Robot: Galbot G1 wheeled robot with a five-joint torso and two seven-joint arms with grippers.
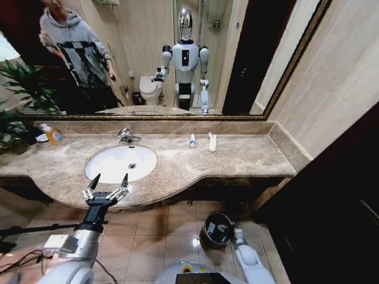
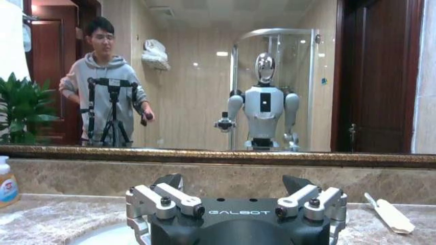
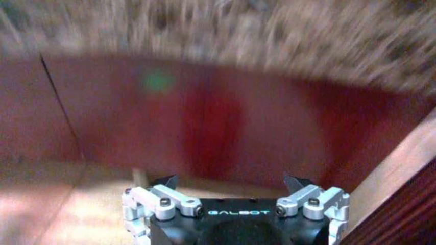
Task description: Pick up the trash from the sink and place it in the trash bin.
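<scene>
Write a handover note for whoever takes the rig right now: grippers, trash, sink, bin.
Left gripper: jaws open, empty, at the counter's front edge below the sink.
Right gripper: jaws open, empty, low by the trash bin on the floor.
Trash: the basin looks clear; a blue-capped tube and a white packet lie on the countertop right of the faucet.
Bin has something pale in it, but what it is can't be made out.
Left: those two items.

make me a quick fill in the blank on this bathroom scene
1. The left gripper hovers at the front edge of the ____, jaws open.
2. The trash bin stands on the ____ below the countertop.
3. The two packets lie on the countertop to the ____ of the faucet.

Missing: sink; floor; right
</scene>
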